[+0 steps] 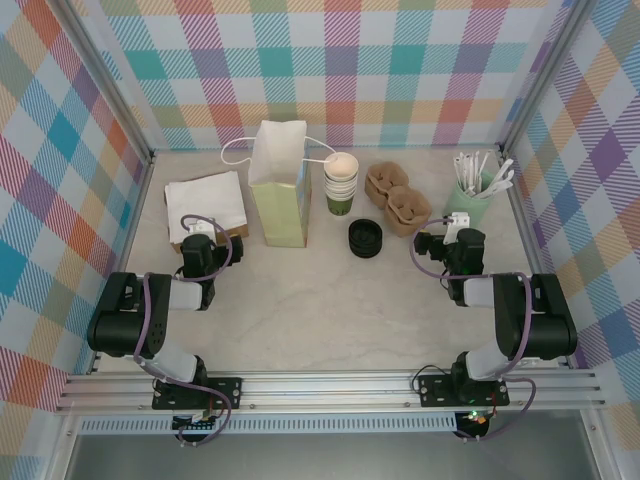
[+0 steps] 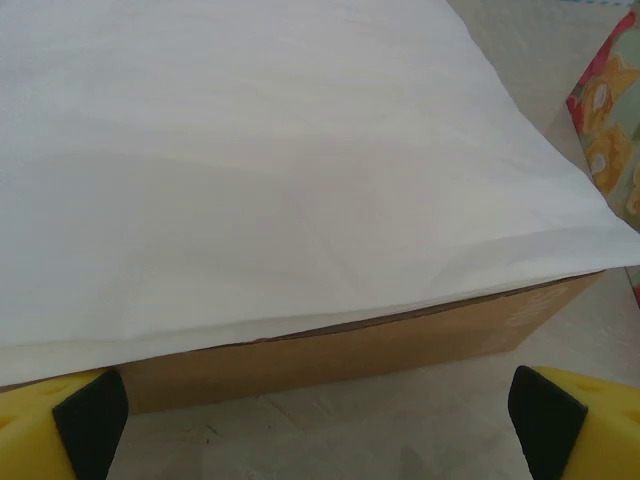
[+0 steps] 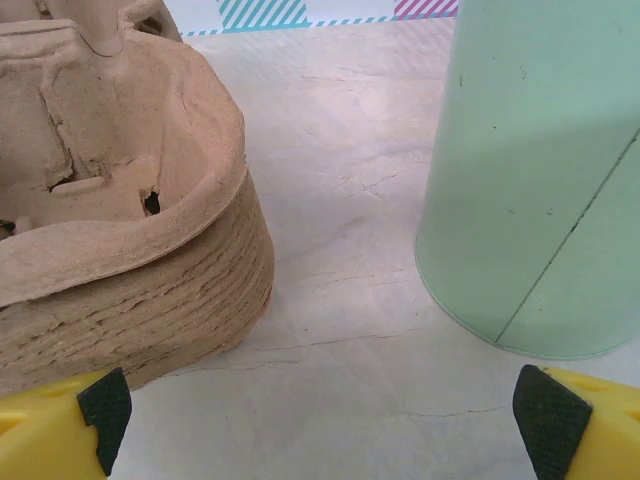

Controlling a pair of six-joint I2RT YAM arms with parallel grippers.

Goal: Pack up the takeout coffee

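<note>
Of the takeout coffee, a stack of round black lids stands at the table's middle. Behind it, dark green paper cups with cream rims stand nested in one stack (image 1: 340,185). An upright pale paper bag (image 1: 278,185) stands left of that stack. My left gripper (image 1: 198,230) is open and low at the left, facing a pile of white napkins (image 2: 280,150) on a brown cardboard box (image 2: 350,345). My right gripper (image 1: 455,226) is open at the right, nothing between its fingers, pointing at the gap between the pulp carriers (image 3: 120,220) and the mint-green pot (image 3: 540,170).
Stacked brown pulp cup carriers (image 1: 397,198) sit right of the cups. The mint-green pot (image 1: 472,198) holds white sticks at the back right. Napkins (image 1: 207,203) lie at the back left. Checked walls enclose the table on three sides.
</note>
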